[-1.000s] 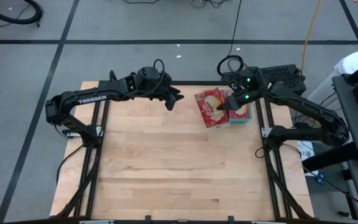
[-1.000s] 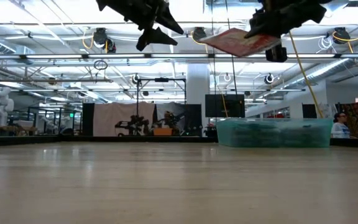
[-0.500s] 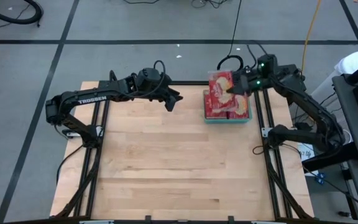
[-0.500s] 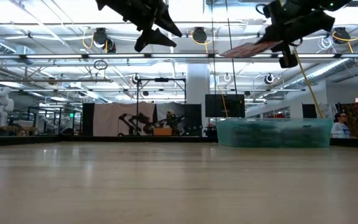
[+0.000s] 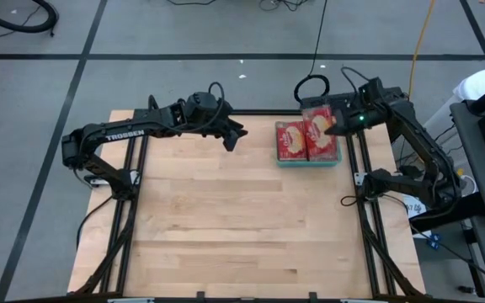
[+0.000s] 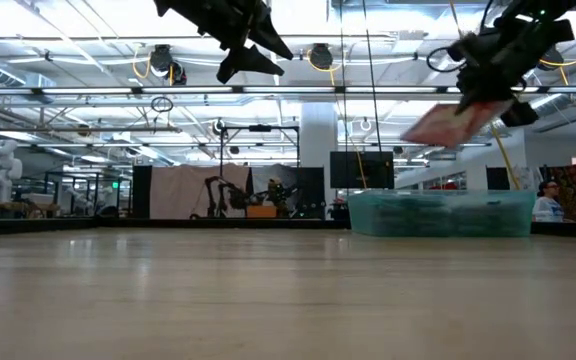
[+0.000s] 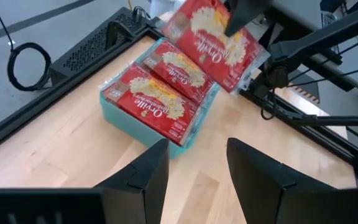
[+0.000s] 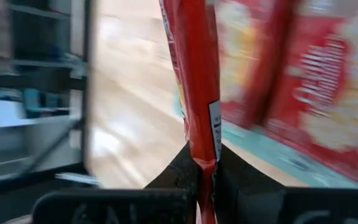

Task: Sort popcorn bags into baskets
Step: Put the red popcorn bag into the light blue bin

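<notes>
A teal basket (image 5: 308, 161) stands at the table's far right and holds red popcorn bags (image 7: 157, 102) lying flat, picture side up. My right gripper (image 5: 333, 126) is shut on one more popcorn bag (image 6: 453, 122), which hangs tilted above the basket (image 6: 441, 212), over its right part. My left gripper (image 7: 197, 171) hovers open and empty high over the table's far middle (image 5: 236, 135), to the left of the basket. My right gripper pinches the bag's edge (image 8: 205, 155) between its two fingers (image 8: 178, 168), and that view shows the bag edge-on. The fingers come slanting down from the table's far right side. The bag (image 7: 213, 40) is lifted clear of the basket, sloping down away from the fingers.
Bare wooden tabletop (image 5: 242, 219) spreads over the near and left parts. Black frame rails (image 5: 362, 194) run along the left and right sides. A black cable loop (image 5: 311, 87) lies just beyond the far edge, near the basket.
My right gripper has swung toward the table's far right corner with the bag and rolled. The bag has gone from over the basket's left side to over its right part, has sunk a little, and now slopes down instead of lying level.
</notes>
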Motion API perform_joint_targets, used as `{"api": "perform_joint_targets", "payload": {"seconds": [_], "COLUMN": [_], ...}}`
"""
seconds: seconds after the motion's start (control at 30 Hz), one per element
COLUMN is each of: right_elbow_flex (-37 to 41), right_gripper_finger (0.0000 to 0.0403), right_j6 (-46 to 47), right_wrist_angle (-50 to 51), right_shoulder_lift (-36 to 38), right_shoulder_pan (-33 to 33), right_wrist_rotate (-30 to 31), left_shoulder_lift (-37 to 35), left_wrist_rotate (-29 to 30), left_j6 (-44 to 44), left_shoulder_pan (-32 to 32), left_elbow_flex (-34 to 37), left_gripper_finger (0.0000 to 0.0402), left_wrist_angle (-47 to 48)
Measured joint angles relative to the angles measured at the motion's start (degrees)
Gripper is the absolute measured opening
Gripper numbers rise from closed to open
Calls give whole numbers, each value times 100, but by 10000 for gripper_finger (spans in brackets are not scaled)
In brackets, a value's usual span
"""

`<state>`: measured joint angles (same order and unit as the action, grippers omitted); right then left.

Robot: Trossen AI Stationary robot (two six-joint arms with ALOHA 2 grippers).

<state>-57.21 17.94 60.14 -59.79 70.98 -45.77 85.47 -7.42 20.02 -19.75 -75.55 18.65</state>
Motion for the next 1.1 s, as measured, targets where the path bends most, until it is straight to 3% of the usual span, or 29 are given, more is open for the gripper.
{"api": "perform_joint_targets", "payload": {"seconds": [0.17, 0.4, 0.77, 1.1], "right_elbow_flex": [0, 0, 0, 0], "right_gripper_finger": [11, 11, 11, 11], "right_j6": [-389, -262, 632, 818], "right_wrist_angle": [396, 330, -27, -164], "right_shoulder_lift": [-74, -503, -721, -721], "right_shoulder_pan": [-2, -2, -9, -9], "right_wrist_rotate": [951, 1721, 1726, 1738], "left_shoulder_lift": [0, 0, 0, 0], "left_wrist_rotate": [0, -50, -173, -173], "left_j6": [-84, -312, -339, -604], "left_shoulder_pan": [-12, -17, -15, -15], "left_elbow_flex": [0, 0, 0, -2], "left_gripper_finger": [166, 166, 166, 166], "left_wrist_angle": [-2, -2, -2, 75]}}
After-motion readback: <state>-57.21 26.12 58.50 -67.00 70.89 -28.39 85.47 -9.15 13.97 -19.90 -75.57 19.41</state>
